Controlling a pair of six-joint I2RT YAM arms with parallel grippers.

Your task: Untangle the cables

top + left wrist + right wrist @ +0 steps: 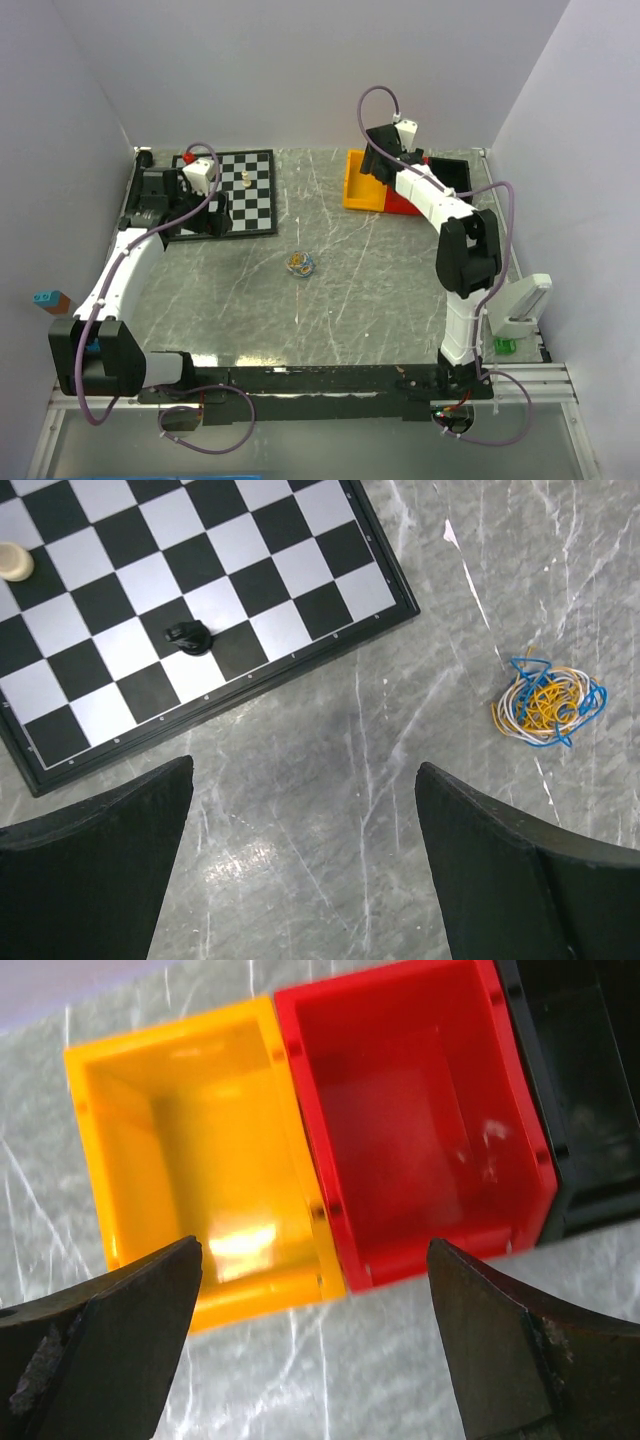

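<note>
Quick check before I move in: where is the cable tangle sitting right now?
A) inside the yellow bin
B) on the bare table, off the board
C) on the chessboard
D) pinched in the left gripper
B: the cables lie bunched on the table, beyond the corner of the chessboard, and the left gripper stands open, holding nothing.

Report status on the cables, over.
Left gripper open, empty, near chessboard. Right gripper open, empty, over yellow bin, red bin. Cables one tangled clump, untouched, mid-table. Nothing around them.
</note>
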